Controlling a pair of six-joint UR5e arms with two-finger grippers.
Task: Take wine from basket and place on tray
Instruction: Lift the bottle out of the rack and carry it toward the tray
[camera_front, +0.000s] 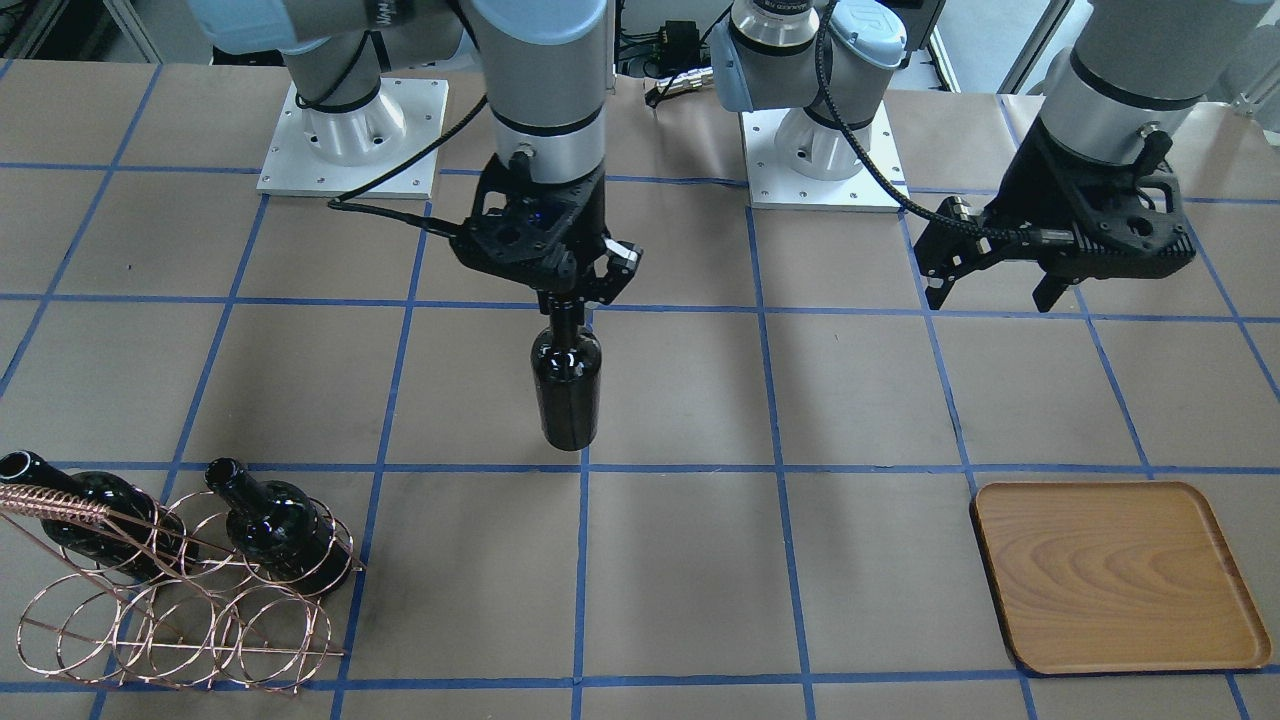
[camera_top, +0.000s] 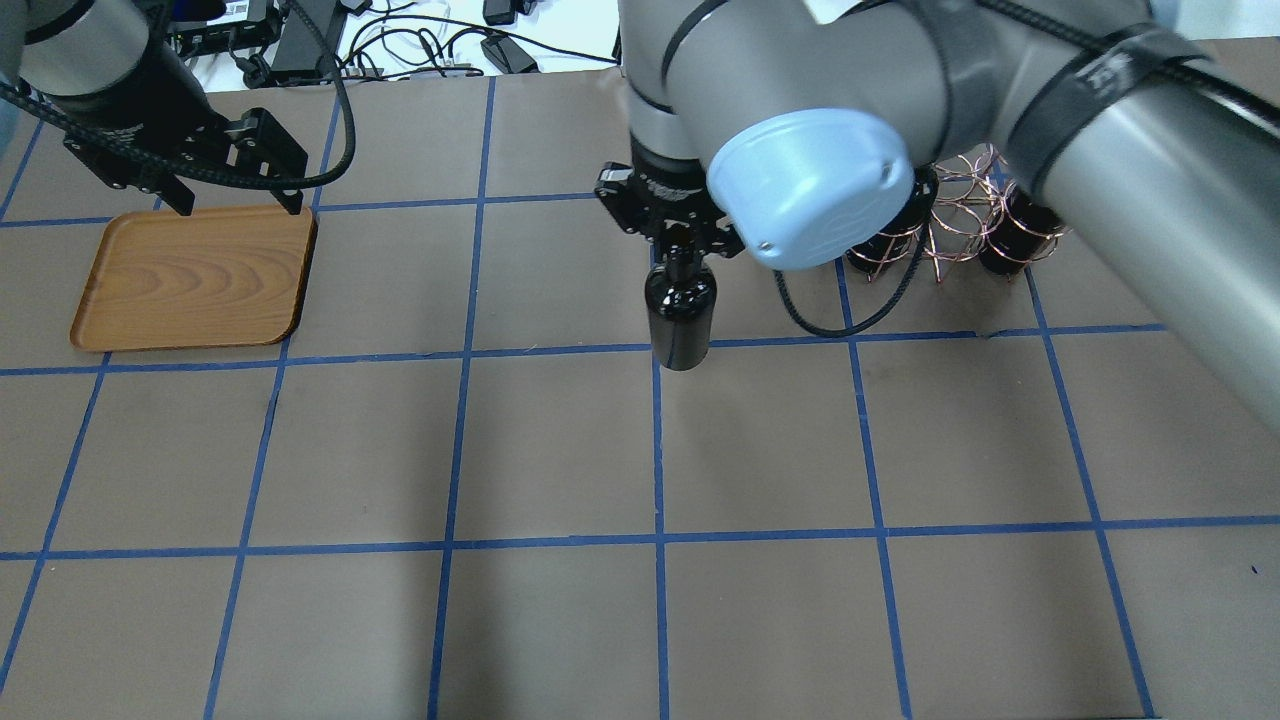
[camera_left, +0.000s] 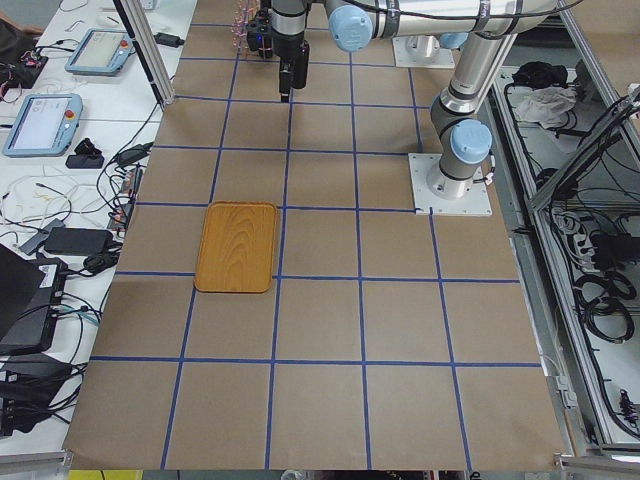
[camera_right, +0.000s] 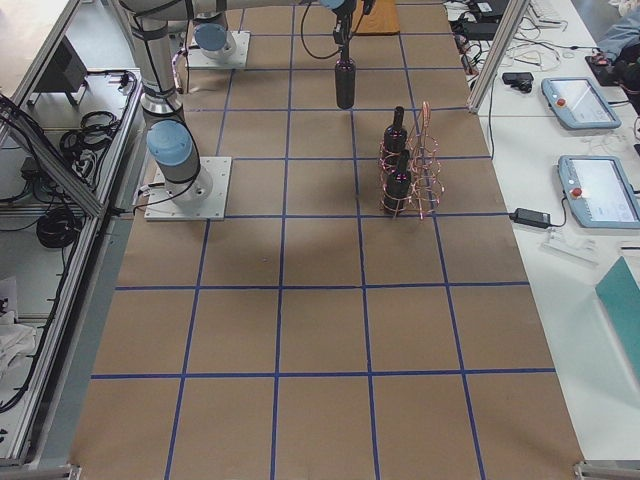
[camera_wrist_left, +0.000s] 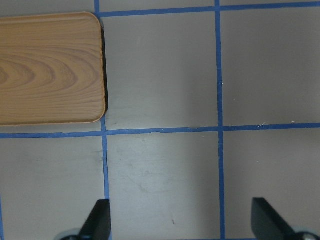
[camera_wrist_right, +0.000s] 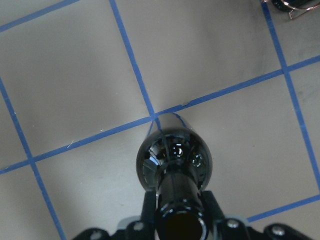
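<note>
You had the fingers of the right gripper (camera_front: 567, 303) clamped on the narrow neck of the wine (camera_front: 567, 385), just above the shoulder. The bottle hung upright, base down, clear of the table (camera_front: 700, 580) near its middle. That hold looked sensible: the neck is likely the only part slim enough for the jaws, and the weight below it kept the bottle plumb. The glass is glossy, so a slip during any quick swing seemed the chief hazard.

Across the table, the left gripper (camera_top: 240, 205) hovered with its fingers spread wide and nothing between them. It sat just beside one corner of the tray (camera_front: 1110, 575) rather than over it, which left the wood bare for a set-down. It may have been waiting to receive the bottle, though the pictures could not settle that.

The tray lay on the robot's left side and the basket (camera_front: 180, 620) on its right, well apart, with the carried bottle between them. Two more bottles (camera_front: 275, 525) stood neck-up in the basket's rings; the other rings held nothing. By that layout the lift-out looked done and the carry to the tray about half made.
</note>
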